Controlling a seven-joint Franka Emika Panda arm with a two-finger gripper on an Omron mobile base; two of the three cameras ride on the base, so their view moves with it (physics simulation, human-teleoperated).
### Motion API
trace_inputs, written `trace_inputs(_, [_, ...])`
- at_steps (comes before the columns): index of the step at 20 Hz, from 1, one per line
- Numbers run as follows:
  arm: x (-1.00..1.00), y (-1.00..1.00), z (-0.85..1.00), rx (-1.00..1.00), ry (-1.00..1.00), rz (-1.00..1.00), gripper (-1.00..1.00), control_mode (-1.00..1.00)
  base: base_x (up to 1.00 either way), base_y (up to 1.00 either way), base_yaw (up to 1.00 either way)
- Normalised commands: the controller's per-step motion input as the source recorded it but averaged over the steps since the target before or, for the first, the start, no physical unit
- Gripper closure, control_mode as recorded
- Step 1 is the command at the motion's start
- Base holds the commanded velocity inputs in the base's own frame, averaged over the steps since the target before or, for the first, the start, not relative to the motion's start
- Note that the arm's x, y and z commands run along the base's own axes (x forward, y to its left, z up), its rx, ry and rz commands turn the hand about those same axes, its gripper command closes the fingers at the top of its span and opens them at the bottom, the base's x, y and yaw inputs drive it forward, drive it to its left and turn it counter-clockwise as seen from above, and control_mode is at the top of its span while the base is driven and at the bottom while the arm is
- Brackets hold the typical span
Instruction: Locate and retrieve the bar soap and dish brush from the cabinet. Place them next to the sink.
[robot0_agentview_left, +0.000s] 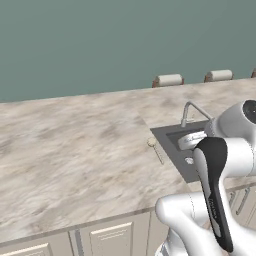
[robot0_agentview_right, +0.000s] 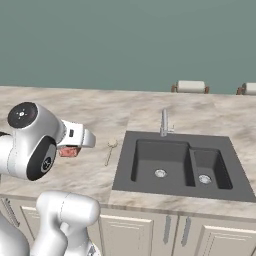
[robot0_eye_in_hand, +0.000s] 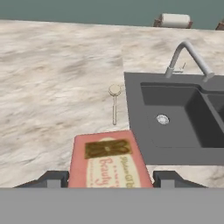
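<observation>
Beige marbled worktop (robot0_eye_in_hand: 57, 87) runs wide under a plain grey-green wall, with the dark grey sink (robot0_eye_in_hand: 144, 144) recessed into it and a curved silver faucet (robot0_eye_in_hand: 186, 54) at its far edge. Seen from the hand view, the hand (robot0_eye_in_hand: 111, 179) grips the bar soap (robot0_eye_in_hand: 109, 164), a reddish block with a gold label, one dark fingertip (robot0_eye_in_hand: 54, 178) on each long side; the block's long axis points straight ahead, away from the hand. In the right base view the soap (robot0_agentview_right: 69, 151) shows as a small red block just under the white wrist, above the worktop left of the sink (robot0_agentview_right: 125, 165). The dish brush (robot0_eye_in_hand: 114, 103) lies flat on the worktop ahead of the hand, just beside the sink's near-left rim, its long axis roughly parallel to the soap's, with the round head at the far end and the thin handle pointing back towards the hand. Far beyond, at the worktop's back edge, pale rolled shapes on brown supports (robot0_eye_in_hand: 175, 19) stand.
</observation>
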Motion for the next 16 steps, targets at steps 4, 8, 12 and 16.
trace_inputs(4, [0.23, 0.0, -0.43, 0.0, 0.2, 0.02, 1.0, -1.0, 0.0, 0.0, 0.0])
trace_inputs(8, [0.61, 0.0, -0.55, -0.02, 0.27, 0.1, 1.0, -1.0, 0.0, 0.0, 0.0])
trace_inputs(12, [0.58, 0.0, -0.65, -0.01, 0.24, 0.11, 1.0, -1.0, 0.0, 0.0, 0.0])
trace_inputs(16, [0.69, 0.0, -0.87, -0.04, 0.1, 0.12, 1.0, -1.0, 0.0, 0.0, 0.0])
